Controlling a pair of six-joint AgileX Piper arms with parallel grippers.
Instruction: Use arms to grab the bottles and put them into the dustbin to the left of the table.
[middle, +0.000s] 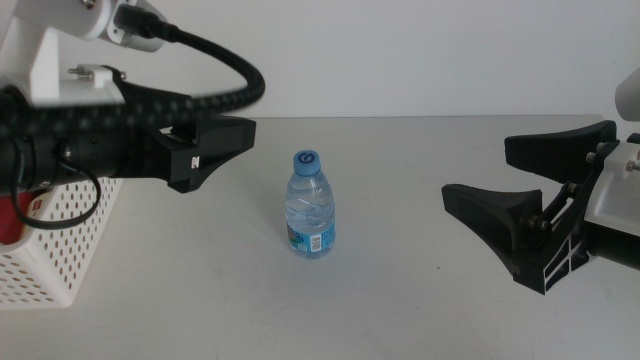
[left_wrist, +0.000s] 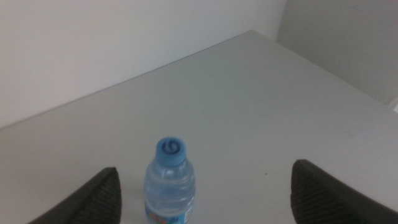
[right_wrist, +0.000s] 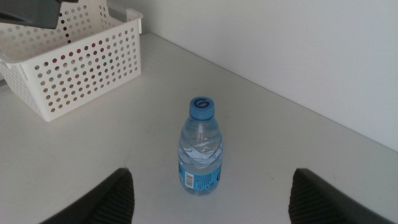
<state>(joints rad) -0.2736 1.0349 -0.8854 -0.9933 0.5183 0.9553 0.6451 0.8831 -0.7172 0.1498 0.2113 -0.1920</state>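
A small water bottle (middle: 311, 203) stands upright on the desk (middle: 420, 300). Both grippers, left (middle: 215, 145) and right (middle: 510, 200), hover apart, empty. Next: close on the bottle, carry it to the basket (middle: 60, 250).

Small clear water bottle (middle: 311, 205), blue cap on, blue label low on body, upright near centre of table (middle: 420, 310). White perforated basket (middle: 60, 255) well apart at 9 o'clock; something red inside.

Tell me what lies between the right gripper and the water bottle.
Nothing: in the middle view only bare table separates the open right gripper from the upright water bottle. The right wrist view shows the same clear stretch.
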